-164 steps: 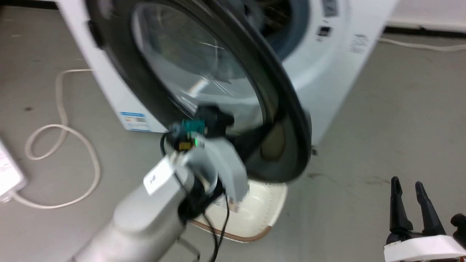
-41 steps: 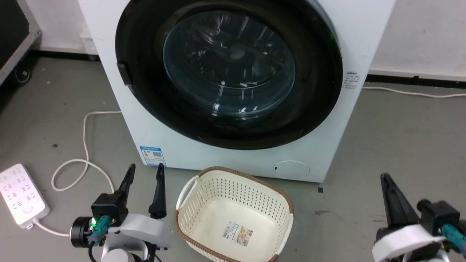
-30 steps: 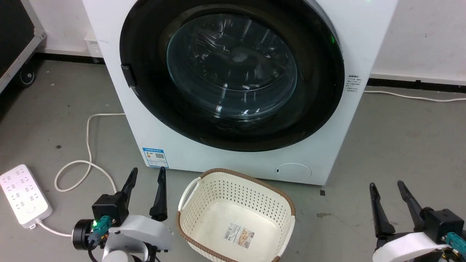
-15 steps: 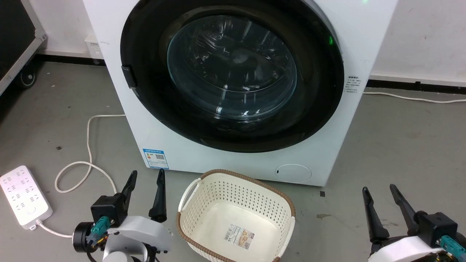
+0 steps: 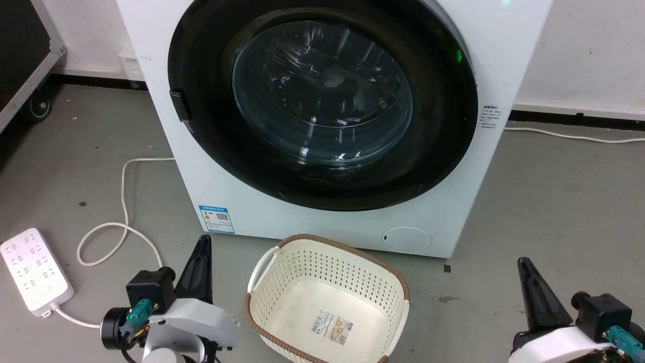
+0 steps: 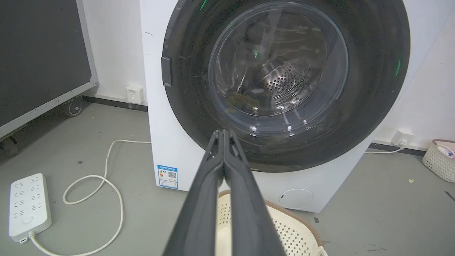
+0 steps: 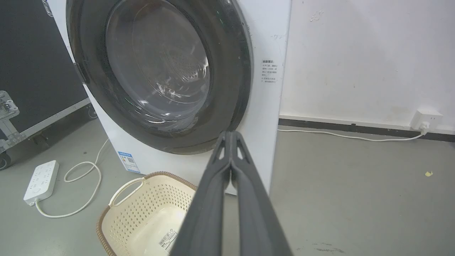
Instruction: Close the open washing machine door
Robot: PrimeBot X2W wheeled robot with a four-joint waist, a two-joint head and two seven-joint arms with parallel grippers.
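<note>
The washing machine door is sitting flush against the white machine, apparently closed already. Both pincers, left pincer and right pincer, are hovering low, fingers pressed together, empty.

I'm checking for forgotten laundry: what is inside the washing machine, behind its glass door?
Through the large round black-rimmed washing machine door the perforated metal drum wall shows. Reflections cover the rest, so laundry cannot be ruled out.
</note>
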